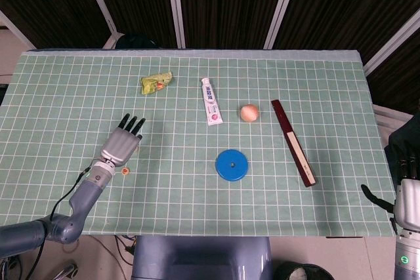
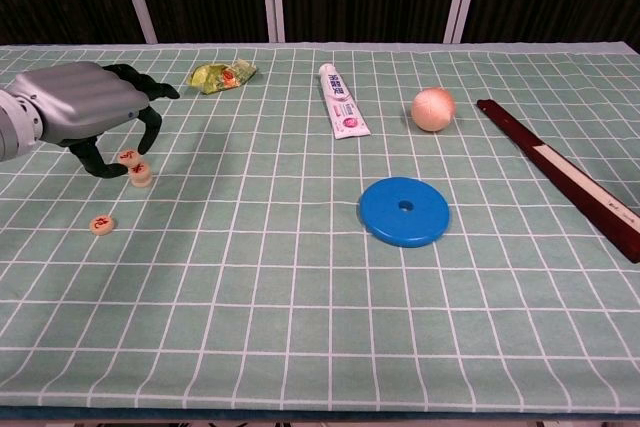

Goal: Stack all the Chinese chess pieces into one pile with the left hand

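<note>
Nearest, at the table's left side, a lone chess piece lies flat on the green grid cloth; the head view shows it just right of the left wrist. Just beyond it, a small stack of pieces stands on the cloth. The left hand is poised over this stack, palm down, fingers curled downward. Thumb and a finger pinch a third piece, held just left of the stack's top and touching or nearly touching it; contact cannot be confirmed. In the head view the hand hides the stack and the held piece.

At centre, a blue disc with a centre hole lies flat. The right hand sits off the table's right edge, raised and clear of all objects; whether its fingers are spread or curled cannot be told.

Farther back: a dark red stick running diagonally at right, a peach ball, a white tube, and a yellow-green wrapper, all well apart.
</note>
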`<state>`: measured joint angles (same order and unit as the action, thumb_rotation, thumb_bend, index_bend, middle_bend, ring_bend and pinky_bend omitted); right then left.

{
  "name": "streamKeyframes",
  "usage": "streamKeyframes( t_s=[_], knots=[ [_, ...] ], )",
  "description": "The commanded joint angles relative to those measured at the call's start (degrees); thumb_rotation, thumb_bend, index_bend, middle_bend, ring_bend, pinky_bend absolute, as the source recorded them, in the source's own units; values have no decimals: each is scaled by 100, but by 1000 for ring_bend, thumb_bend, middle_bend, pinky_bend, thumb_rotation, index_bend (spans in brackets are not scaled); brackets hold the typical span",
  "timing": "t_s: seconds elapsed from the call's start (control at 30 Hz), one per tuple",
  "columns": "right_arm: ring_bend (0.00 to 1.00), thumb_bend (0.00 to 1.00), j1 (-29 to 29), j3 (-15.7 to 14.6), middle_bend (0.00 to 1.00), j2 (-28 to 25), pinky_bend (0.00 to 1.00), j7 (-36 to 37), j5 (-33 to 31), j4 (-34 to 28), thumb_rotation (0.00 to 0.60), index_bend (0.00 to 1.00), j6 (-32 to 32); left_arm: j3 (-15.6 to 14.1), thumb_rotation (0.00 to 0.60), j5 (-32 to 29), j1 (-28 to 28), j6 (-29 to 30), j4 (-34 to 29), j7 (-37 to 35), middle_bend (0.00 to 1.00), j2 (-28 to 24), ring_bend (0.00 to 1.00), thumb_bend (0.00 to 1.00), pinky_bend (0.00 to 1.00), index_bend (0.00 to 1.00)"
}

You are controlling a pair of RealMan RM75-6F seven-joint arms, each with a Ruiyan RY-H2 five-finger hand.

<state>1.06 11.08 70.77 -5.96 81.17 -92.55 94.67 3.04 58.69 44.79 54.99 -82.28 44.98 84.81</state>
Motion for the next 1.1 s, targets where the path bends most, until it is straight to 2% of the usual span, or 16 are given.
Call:
streamKeyframes(
  t_s=[0.03, 1.1],
  knots=[
    [0, 232, 0, -3, 13, -7, 0, 6, -3, -8, 600, 96, -8, 1, 600, -24, 12, 6, 20, 26, 0, 26, 0, 314, 0, 502],
    [0, 232, -6, -3, 13, -3, 0, 11, 19, 3, 600, 96, 21, -72, 600, -35, 49, 20, 326, 69, 0, 240, 0, 314, 0, 479]
  ],
)
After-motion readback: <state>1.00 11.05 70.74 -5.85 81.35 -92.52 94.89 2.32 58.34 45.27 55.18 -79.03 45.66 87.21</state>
